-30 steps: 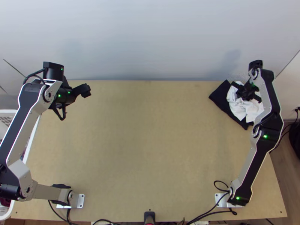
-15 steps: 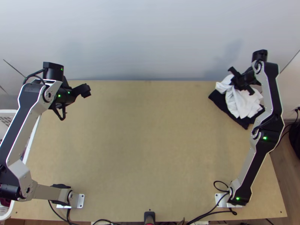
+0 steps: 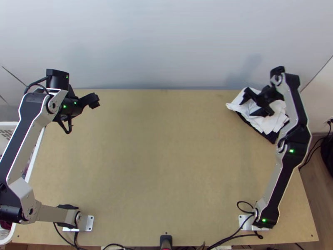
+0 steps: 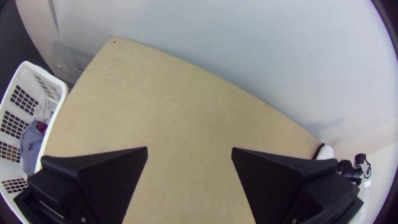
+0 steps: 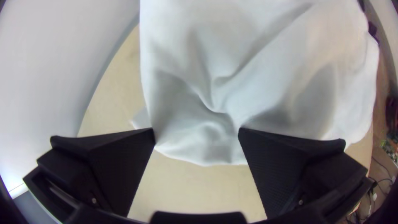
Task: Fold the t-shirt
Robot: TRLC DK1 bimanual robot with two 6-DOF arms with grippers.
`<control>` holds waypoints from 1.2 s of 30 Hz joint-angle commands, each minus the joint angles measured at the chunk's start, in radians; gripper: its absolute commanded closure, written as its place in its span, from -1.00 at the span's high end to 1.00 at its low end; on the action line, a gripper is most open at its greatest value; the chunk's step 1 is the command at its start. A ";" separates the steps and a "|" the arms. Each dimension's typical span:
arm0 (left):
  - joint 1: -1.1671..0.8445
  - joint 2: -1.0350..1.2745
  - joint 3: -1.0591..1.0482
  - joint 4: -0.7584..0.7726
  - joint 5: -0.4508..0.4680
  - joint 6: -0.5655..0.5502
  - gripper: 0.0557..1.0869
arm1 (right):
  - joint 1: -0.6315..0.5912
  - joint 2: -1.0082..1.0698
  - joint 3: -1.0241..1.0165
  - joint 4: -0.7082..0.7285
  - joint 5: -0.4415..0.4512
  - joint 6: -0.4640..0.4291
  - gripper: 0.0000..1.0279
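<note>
Right pincer [image 5: 196,132] has its fingers apart over the shirt [image 3: 275,124], perhaps to smooth or regrip it. The shirt lies rumpled on a dark cloth [image 3: 266,134] near the far right corner of the bench [image 3: 166,158]; that spot looks like a pile for finished pieces. How it is folded, I cannot tell. Left pincer [image 4: 189,152], fingers also apart, is near the far left corner, probably to leave the right one room.
</note>
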 commanded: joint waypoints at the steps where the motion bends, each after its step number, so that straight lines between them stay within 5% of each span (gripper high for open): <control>1: -0.002 0.000 -0.005 0.000 0.000 -0.001 0.91 | -0.075 -0.156 0.034 -0.046 -0.056 0.001 0.80; 15: -0.039 -0.006 0.015 0.001 0.000 -0.021 0.91 | -0.320 -0.256 -0.198 -0.049 -0.035 -0.005 0.79; 36: -0.020 -0.011 0.000 0.001 0.000 -0.013 0.91 | -0.352 -0.080 -0.244 0.033 0.059 -0.015 0.79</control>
